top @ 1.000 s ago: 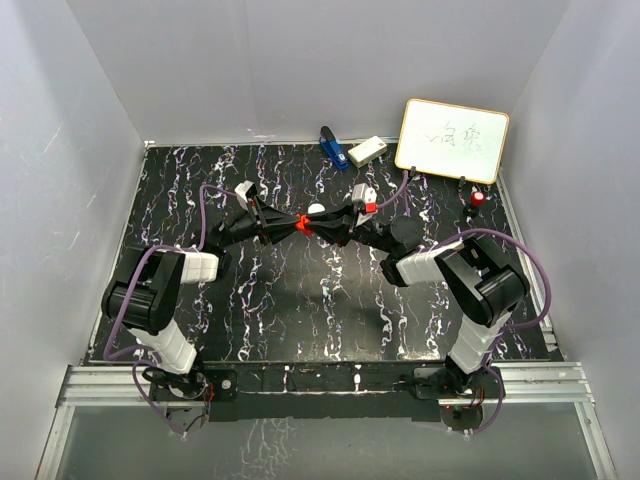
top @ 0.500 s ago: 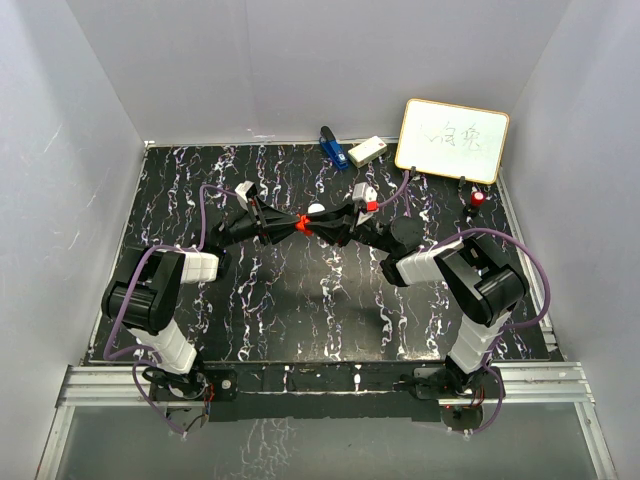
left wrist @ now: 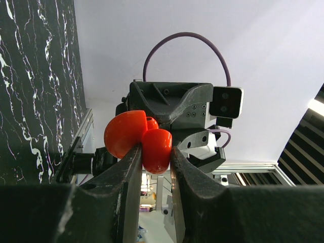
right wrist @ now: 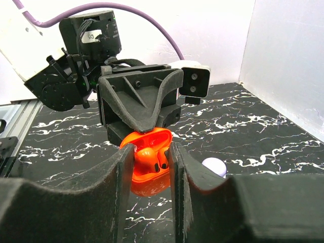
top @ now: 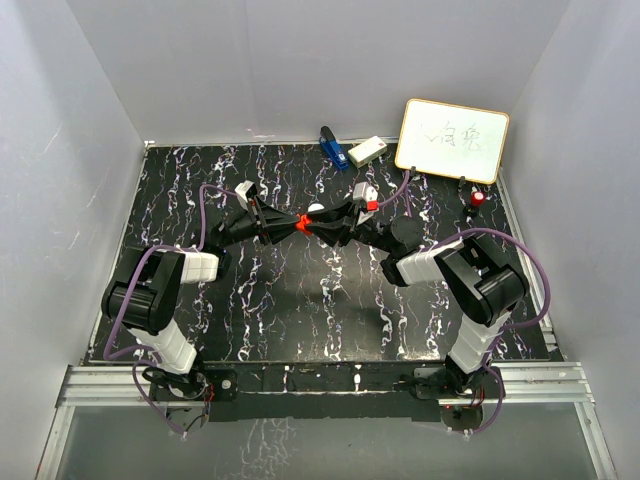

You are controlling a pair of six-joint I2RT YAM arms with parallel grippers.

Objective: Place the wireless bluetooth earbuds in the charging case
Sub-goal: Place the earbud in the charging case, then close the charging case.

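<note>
— Over the black marbled table (top: 300,300), where do the two tools meet?

— Well out from both bases, tip to tip. The left gripper (left wrist: 156,152) and the right gripper (right wrist: 152,152) point straight at each other, so each has the other's black body just beyond its own fingers.

— Why face them off like that?

— Most likely one serves as a vice while the other does the fine work. The left gripper is clenched on the charging case (left wrist: 154,149). The red lower half is pinched between its fingers, and the round lid (left wrist: 125,134) is swung open to their left. Held up off the table, the case turns its wells toward the right gripper, which leaves the seats open to a straight approach.

— And the right gripper?

— Its fingers are drawn in close, one on each side of the open case. Whether they squeeze the case or the bud inside it, or merely flank them, cannot be told.

— Where is the earbud?

— A red earbud (right wrist: 146,154) lies inside the case, right between the right gripper's fingertips. It looks seated or nearly so, though that is a judgement. The dark spot beside it is too small to read. A white round thing (right wrist: 215,166) rests on the table just to the right of those fingers, and what it is cannot be made out.
</note>
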